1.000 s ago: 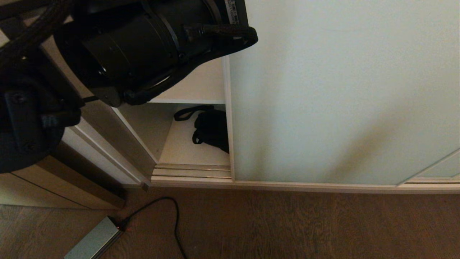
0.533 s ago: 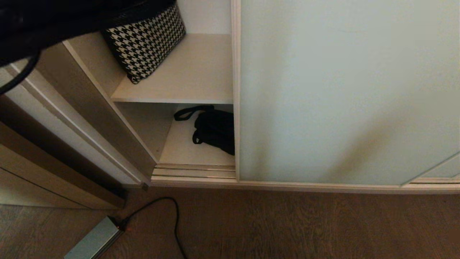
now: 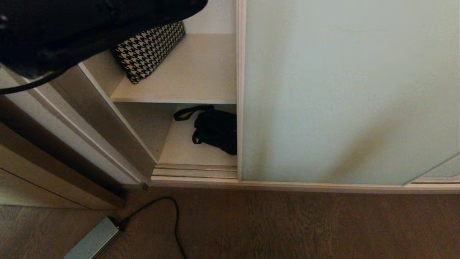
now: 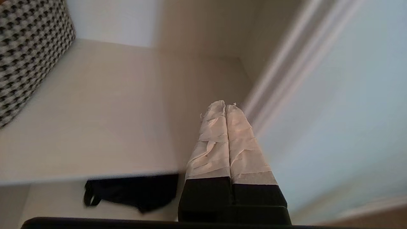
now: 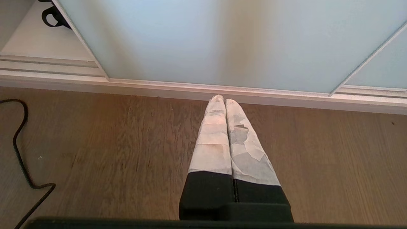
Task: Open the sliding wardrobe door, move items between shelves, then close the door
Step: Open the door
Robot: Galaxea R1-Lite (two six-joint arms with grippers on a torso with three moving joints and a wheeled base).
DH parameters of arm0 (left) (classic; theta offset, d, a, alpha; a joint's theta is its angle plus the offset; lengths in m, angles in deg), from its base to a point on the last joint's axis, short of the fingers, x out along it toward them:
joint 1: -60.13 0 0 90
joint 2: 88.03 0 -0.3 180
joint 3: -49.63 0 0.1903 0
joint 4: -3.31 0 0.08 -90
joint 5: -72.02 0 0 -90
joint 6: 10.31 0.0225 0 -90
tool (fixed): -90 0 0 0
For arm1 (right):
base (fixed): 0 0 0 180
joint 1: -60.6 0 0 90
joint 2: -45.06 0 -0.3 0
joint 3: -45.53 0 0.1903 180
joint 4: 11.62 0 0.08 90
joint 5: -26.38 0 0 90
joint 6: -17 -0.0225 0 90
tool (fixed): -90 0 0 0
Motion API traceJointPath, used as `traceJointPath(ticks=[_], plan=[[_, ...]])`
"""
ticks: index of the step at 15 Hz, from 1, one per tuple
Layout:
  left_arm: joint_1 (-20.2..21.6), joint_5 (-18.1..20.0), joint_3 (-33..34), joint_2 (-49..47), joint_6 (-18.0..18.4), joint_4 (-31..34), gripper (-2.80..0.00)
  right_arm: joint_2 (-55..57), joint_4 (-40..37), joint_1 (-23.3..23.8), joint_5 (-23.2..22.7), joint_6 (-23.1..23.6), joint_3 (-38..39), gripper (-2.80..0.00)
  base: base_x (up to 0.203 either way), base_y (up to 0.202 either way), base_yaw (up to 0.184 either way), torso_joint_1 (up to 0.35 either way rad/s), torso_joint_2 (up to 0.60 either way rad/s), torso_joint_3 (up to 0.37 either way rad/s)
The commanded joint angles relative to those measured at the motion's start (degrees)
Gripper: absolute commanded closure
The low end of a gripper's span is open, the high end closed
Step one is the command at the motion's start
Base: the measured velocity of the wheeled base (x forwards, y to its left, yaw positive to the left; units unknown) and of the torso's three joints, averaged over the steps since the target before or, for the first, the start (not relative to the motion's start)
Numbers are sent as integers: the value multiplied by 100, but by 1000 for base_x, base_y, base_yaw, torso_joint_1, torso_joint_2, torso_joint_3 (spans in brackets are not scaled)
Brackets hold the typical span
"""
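Note:
The sliding wardrobe door (image 3: 345,90), pale green frosted glass in a cream frame, stands partly slid to the right, leaving a gap on its left. In that gap the upper of the shelves (image 3: 187,75) carries a black-and-white houndstooth bag (image 3: 147,50). A black strap bag (image 3: 214,129) lies on the lower shelf (image 3: 187,151). My left gripper (image 4: 225,106) is shut and empty, its taped fingertips by the door's left frame edge (image 4: 279,79) above the upper shelf (image 4: 95,111). My right gripper (image 5: 221,99) is shut and empty, pointing down over the wooden floor by the door's bottom rail.
My left arm (image 3: 72,28) fills the top left corner of the head view. A grooved floor track (image 3: 194,172) runs under the opening. A black cable (image 3: 172,219) and a grey power box (image 3: 95,241) lie on the wooden floor. A brown door frame (image 3: 54,162) stands to the left.
The door has slid a little further right, widening the gap. My left arm has swung up and left out of the middle of the head view, uncovering the upper shelf and houndstooth bag.

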Motion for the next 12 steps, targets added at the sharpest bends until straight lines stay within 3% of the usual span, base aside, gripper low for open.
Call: traceJointPath(ticks=[1, 4, 12], plan=[[52, -15, -575, -1002, 4, -124, 0, -1, -6, 2, -1, 0, 9, 0, 0, 0, 0, 0, 0, 0], [63, -14, -1137, -1536, 25, -206, 0, -1, -6, 2, -1, 0, 7, 0, 0, 0, 0, 0, 0, 0], [11, 129, -1681, -2027, 35, -226, 0, -1, -6, 2, -1, 0, 0, 0, 0, 0, 0, 0, 0, 0]])
